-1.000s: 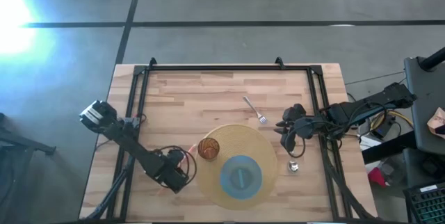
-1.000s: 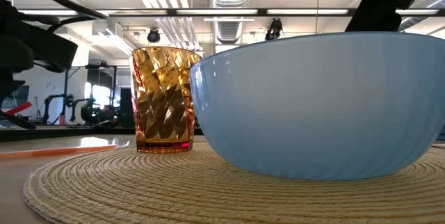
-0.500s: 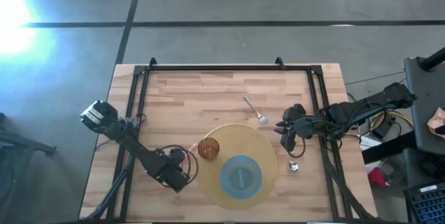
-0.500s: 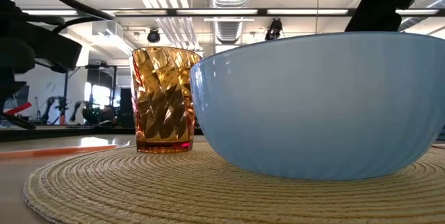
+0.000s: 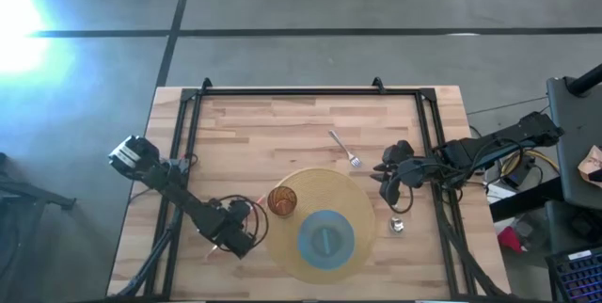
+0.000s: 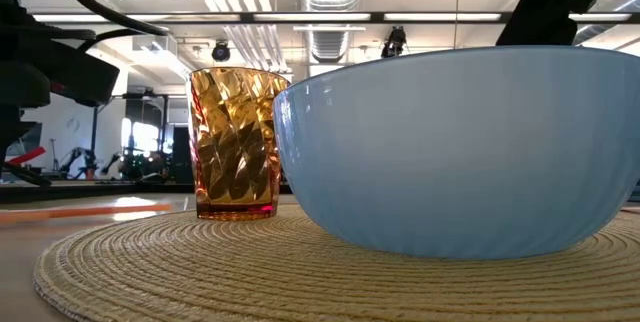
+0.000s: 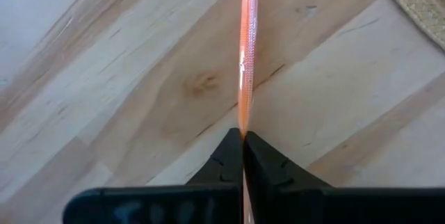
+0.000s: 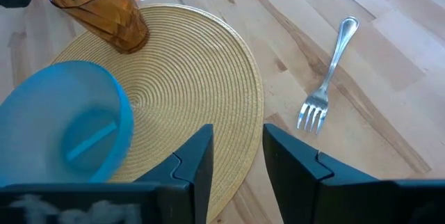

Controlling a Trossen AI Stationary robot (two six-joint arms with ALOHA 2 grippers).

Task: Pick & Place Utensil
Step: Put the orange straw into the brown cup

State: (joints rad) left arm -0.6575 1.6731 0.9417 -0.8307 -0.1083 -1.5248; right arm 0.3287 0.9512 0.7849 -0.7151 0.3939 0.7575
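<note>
A thin orange utensil [image 7: 247, 57] lies on the wooden table left of the round woven placemat [image 5: 353, 199]. It shows as a low orange line [image 6: 85, 209] in the low view. My left gripper [image 7: 243, 137] is down at the table, shut on it [image 5: 237, 234]. A silver fork [image 8: 327, 88] lies flat on the wood beyond the mat's far right edge [image 5: 345, 150]. My right gripper [image 8: 236, 147] stands open above the table, right of the mat and near the fork [image 5: 390, 185]. A blue bowl [image 5: 325, 237] and an amber glass [image 5: 282, 199] stand on the mat. My left gripper pinches the orange utensil between its two fingertips at a point along its thin length [image 7: 242, 128]. The fingers come from above, pointing almost straight down. The utensil runs on past the fingertips, low and level over the wood [image 6: 85, 209]. Whether it is clear of the table I cannot tell.
A small shiny metal thing [image 5: 397, 225] lies on the wood right of the mat, near my right gripper. A black frame [image 5: 282, 91] runs along the table's far and side edges. Bare wood lies across the far half of the table.
My left gripper has shut on the orange utensil. In the low view the utensil's orange line now stands a little higher and more level than before. My right arm has kept still.
</note>
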